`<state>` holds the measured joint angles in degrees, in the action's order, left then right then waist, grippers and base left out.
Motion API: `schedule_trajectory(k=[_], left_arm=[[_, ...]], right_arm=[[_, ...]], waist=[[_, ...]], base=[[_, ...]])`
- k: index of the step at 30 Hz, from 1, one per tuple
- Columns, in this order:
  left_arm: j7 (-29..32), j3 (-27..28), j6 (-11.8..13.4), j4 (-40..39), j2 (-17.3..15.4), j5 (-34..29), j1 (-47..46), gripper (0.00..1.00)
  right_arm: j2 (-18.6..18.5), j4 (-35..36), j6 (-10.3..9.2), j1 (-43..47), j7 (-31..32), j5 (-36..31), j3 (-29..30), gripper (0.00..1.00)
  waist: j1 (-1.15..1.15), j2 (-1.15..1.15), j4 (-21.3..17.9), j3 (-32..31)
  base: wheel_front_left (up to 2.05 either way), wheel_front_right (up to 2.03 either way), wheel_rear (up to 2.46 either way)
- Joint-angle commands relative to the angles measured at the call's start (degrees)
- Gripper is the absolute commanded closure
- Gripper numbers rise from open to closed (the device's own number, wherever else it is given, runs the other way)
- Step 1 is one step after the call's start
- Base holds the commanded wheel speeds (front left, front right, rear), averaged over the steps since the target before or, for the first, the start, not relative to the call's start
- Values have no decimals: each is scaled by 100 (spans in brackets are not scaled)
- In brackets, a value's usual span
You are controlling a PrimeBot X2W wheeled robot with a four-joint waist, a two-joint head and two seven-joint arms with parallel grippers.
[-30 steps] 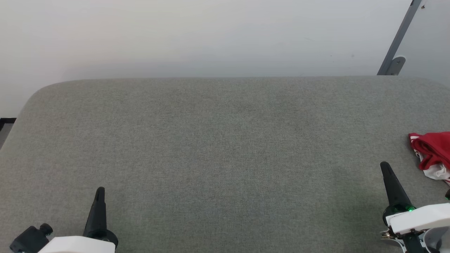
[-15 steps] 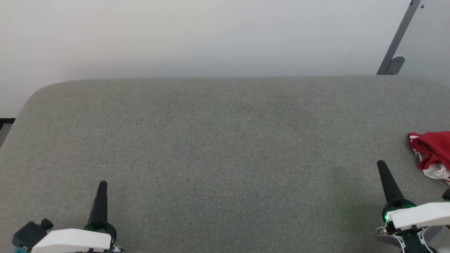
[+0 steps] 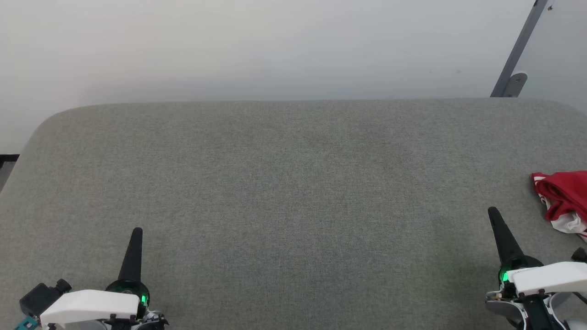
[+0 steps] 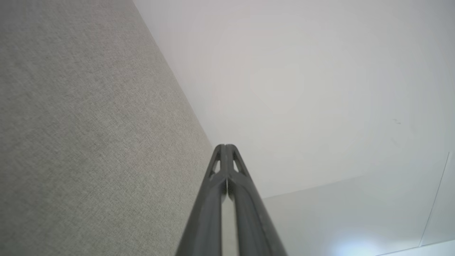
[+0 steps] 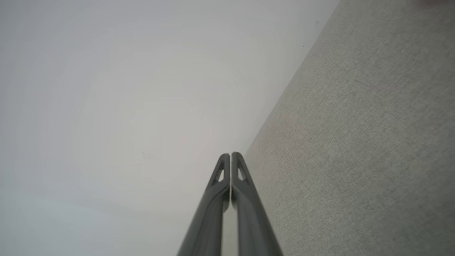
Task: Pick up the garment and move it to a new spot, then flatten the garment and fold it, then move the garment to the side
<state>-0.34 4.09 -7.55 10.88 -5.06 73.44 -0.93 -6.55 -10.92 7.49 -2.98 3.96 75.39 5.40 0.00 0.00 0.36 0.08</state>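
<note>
Head view: garment (image 3: 563,197) lies crumpled at the far right of the grey padded surface (image 3: 293,183), cut by the frame edge, near the right gripper (image 3: 494,214) but not touching. It and the left gripper (image 3: 136,234) have fingers pressed together, empty. Risk: closed fingers shove the heap, possibly off the side; that edge is unseen.

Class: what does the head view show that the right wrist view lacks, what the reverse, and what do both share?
The head view adds the garment, crumpled at the right, the left gripper and a grey bar. The wrist view adds slots in its fingers. Both show the right gripper, shut, the grey pad and the white wall.
</note>
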Motion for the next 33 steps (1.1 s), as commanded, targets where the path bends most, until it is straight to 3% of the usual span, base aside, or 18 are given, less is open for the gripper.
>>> schedule_trajectory(k=[1, 33], left_arm=[[45, 30, 8, -2, 4, 143, -110, 100], [441, 87, 11, 232, 80, 1514, -434, 100]], right_arm=[[17, 25, 1, -125, 26, 126, 12, 100], [283, -225, 1, -283, 208, 1272, 102, 100]], waist=[[0, 0, -1, 0], [0, 0, -25, 7]], base=[[0, 0, 0], [0, 0, 0]])
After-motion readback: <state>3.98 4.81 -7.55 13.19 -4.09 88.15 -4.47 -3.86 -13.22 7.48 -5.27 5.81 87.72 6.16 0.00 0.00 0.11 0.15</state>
